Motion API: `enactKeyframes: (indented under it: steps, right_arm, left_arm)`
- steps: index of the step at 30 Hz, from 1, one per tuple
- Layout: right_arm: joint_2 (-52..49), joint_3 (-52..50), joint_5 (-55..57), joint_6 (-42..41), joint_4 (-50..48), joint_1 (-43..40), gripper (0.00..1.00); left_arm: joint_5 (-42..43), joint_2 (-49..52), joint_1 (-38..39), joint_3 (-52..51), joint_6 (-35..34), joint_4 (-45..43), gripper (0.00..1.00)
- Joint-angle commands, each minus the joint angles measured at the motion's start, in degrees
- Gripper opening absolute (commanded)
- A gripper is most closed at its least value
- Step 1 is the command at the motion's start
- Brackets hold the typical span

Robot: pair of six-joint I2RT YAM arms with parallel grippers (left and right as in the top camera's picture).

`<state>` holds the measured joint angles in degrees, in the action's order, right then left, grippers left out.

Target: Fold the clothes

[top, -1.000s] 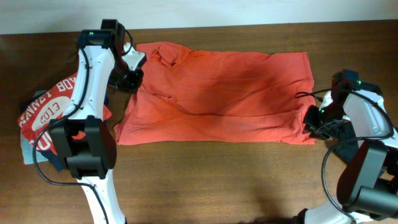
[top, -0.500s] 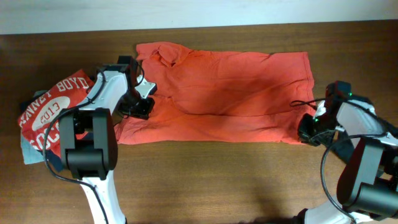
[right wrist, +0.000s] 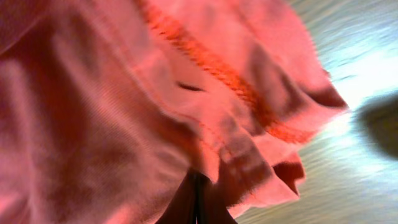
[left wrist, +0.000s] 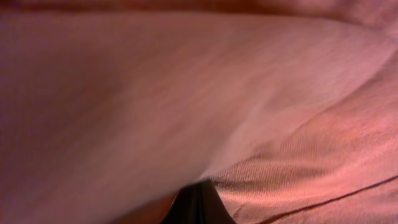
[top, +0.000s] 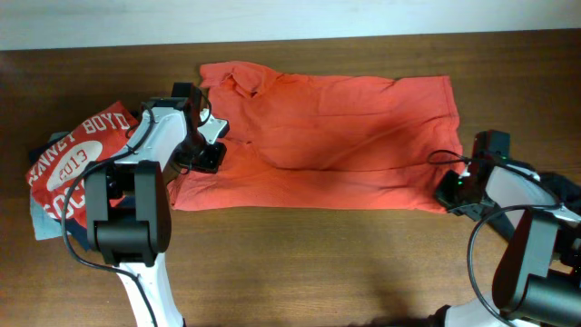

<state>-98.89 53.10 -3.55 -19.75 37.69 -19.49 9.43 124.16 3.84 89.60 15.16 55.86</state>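
Observation:
An orange shirt (top: 327, 136) lies spread flat across the middle of the brown table. My left gripper (top: 207, 156) is at the shirt's left edge, shut on the orange fabric; its wrist view is filled with orange cloth (left wrist: 249, 112) over the dark finger tips (left wrist: 198, 205). My right gripper (top: 451, 191) is at the shirt's lower right corner, shut on the hem; the wrist view shows the stitched hem (right wrist: 217, 68) bunched over the closed fingers (right wrist: 196, 202).
A pile of other clothes, with a red printed shirt (top: 77, 159) on top, lies at the table's left edge. The bare wooden table (top: 318, 263) runs along the front. A white wall borders the far edge.
The left gripper came down from the shirt's top left corner to its left edge. The right gripper shifted slightly down at the lower right corner. The shirt's left side has barely moved.

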Motion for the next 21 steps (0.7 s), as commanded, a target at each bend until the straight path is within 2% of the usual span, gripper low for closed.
enactKeyframes:
  steps: [1,5,11,13,16,21]
  right_arm:
    - [-2.7,-1.4,13.3,-2.2,0.7,-5.6,0.04]
    - [-2.7,1.3,13.1,-1.7,2.3,-9.5,0.04]
    - [-2.7,5.2,9.7,0.9,4.1,-9.7,0.04]
    - [-2.7,7.3,8.0,1.8,5.4,-9.6,0.04]
    - [-2.6,11.6,6.5,2.3,8.9,-9.6,0.04]
    - [-2.4,21.4,-3.4,7.7,17.3,-9.4,0.05]
  left_arm:
    - [-4.9,1.5,-1.3,-1.5,-1.0,-1.3,0.01]
    - [-4.9,1.5,-2.3,-1.5,-1.0,-1.2,0.01]
    - [-4.7,1.5,-2.5,-1.5,-1.0,-1.2,0.02]
    - [-4.7,1.5,-2.5,-1.2,-1.0,-1.1,0.06]
    - [-4.7,1.4,-2.5,0.2,-2.1,0.0,0.2]
    - [-4.3,0.5,-2.5,6.6,-2.5,6.4,0.26]
